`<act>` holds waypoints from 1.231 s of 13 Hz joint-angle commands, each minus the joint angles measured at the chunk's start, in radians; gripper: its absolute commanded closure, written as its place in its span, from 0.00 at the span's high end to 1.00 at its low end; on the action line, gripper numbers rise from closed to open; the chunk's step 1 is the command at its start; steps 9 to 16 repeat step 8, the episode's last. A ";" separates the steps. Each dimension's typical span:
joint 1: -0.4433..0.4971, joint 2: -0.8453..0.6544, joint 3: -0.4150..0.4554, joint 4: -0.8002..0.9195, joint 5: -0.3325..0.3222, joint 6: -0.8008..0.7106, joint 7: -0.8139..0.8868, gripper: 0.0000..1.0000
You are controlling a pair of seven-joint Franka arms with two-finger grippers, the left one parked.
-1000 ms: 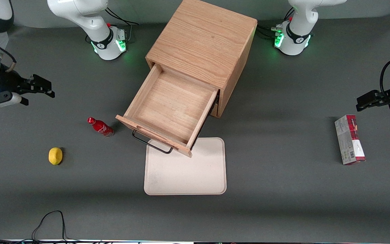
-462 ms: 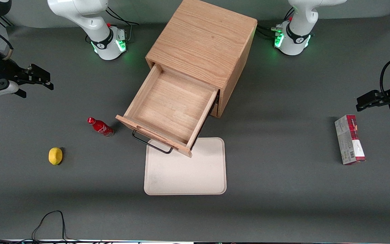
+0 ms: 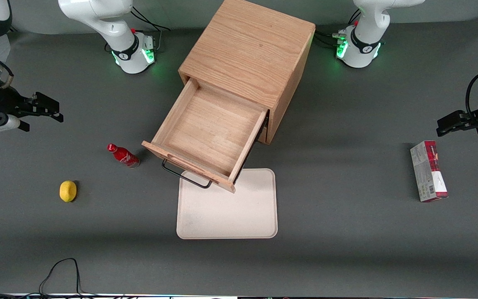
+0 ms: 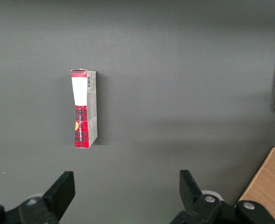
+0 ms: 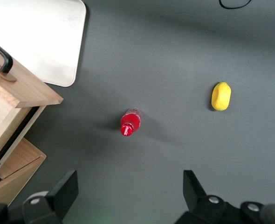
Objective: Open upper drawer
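Observation:
The wooden cabinet (image 3: 247, 54) stands mid-table. Its upper drawer (image 3: 210, 128) is pulled well out, showing a bare wooden tray inside. The thin black handle (image 3: 185, 176) on the drawer's front hangs over a tray's edge. My right gripper (image 3: 54, 110) hovers above the table toward the working arm's end, well apart from the drawer. It is open with nothing between its fingers (image 5: 67, 189). In the right wrist view the drawer front (image 5: 21, 86) and handle (image 5: 0, 58) show, with the gripper (image 5: 128, 189) over bare mat.
A red bottle (image 3: 123, 155) stands beside the drawer front, a yellow lemon (image 3: 68, 191) nearer the front camera. A cream tray (image 3: 226, 211) lies in front of the cabinet. A red-and-grey box (image 3: 428, 170) lies toward the parked arm's end.
My gripper has barely moved. It stays open. The drawer, bottle and lemon have not moved.

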 commanded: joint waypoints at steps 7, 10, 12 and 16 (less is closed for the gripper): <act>-0.039 0.021 0.022 0.039 -0.014 -0.018 0.009 1.00; -0.039 0.021 0.022 0.039 -0.014 -0.018 0.009 1.00; -0.039 0.021 0.022 0.039 -0.014 -0.018 0.009 1.00; -0.039 0.021 0.022 0.039 -0.014 -0.018 0.009 1.00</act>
